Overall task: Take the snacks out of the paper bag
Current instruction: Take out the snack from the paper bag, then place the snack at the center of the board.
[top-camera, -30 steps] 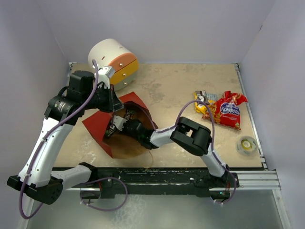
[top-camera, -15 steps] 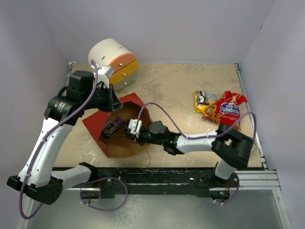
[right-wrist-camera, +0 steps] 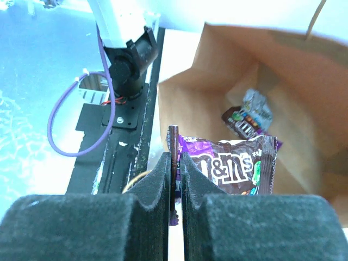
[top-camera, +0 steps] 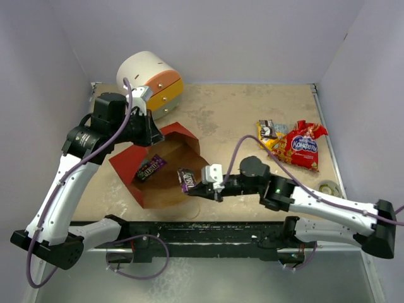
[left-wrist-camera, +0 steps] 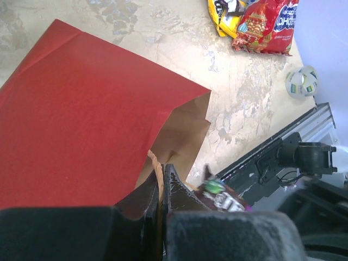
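I am clamping the left gripper (left-wrist-camera: 161,186) on the twisted handle (left-wrist-camera: 154,162) at the paper bag (top-camera: 126,165) mouth. A dark packet (top-camera: 150,167) is lying inside the bag. The right gripper (right-wrist-camera: 173,166) is pinching a purple packet (right-wrist-camera: 225,169) just outside that mouth. A red snack bag (top-camera: 303,146) and a yellow packet (top-camera: 268,137) are lying well right of it.

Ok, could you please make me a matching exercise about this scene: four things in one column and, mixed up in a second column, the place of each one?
Things
1. purple packet
2. dark packet
3. big red snack bag
4. tape roll

Places
A. near the right edge of the table, apart from the snacks
B. lying inside the paper bag
C. pinched in the right gripper
D. on the table, against the yellow packet

Pairs: 1-C, 2-B, 3-D, 4-A
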Tool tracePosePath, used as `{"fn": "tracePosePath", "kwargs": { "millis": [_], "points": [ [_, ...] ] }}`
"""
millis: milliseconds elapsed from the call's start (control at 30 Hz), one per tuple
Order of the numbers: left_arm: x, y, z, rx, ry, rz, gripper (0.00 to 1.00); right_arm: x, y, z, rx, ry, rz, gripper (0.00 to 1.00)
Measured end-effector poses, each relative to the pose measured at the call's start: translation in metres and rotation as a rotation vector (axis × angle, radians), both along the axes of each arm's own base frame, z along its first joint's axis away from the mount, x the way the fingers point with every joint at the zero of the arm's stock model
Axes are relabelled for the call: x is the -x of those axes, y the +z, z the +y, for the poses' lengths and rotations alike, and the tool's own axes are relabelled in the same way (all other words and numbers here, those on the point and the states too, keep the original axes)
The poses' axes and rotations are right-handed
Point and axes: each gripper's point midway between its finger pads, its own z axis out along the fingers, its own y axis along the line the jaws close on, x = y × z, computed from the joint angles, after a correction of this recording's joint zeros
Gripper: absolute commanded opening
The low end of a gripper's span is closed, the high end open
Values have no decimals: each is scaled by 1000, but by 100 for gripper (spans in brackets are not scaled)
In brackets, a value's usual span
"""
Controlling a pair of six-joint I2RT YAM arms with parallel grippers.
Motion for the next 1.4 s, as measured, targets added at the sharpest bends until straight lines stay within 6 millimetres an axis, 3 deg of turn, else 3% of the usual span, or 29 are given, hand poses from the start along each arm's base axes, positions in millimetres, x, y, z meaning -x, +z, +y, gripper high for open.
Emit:
{"fn": "tracePosePath", "kwargs": {
  "millis": [67,267,367,467,600,700,867,1100,1400],
  "points": [
    [-2,-2,-1,2,-3,1,0,6,32,-17,-23,6,-60,0],
    [-4,-6,-3,1,-5,6,0,-10,74,-41,-43,-102,-197,0],
    [-4,-7,-3,2,-6,7,0,-40,90,-58,-54,-284,-280,0],
    [-3,-7,-3,2,-6,6,0,-86,106,-82,-89,-563,-348,0],
    [-1,-10,-2,1,-5,10,0,-143,108,-121,-106,-876,-341,0],
    [1,-11,-1,0,-6,13,0,-192,93,-155,-96,-1106,-250,0],
    [2,-13,0,-5,-3,16,0,-255,34,-208,-16,-1387,-55,0],
    [-1,-17,2,-28,-1,12,0,-304,-33,-265,71,-1600,132,0],
    [-10,-28,0,-51,-1,42,0,-359,-72,-317,130,-1721,238,0]
  ]
}}
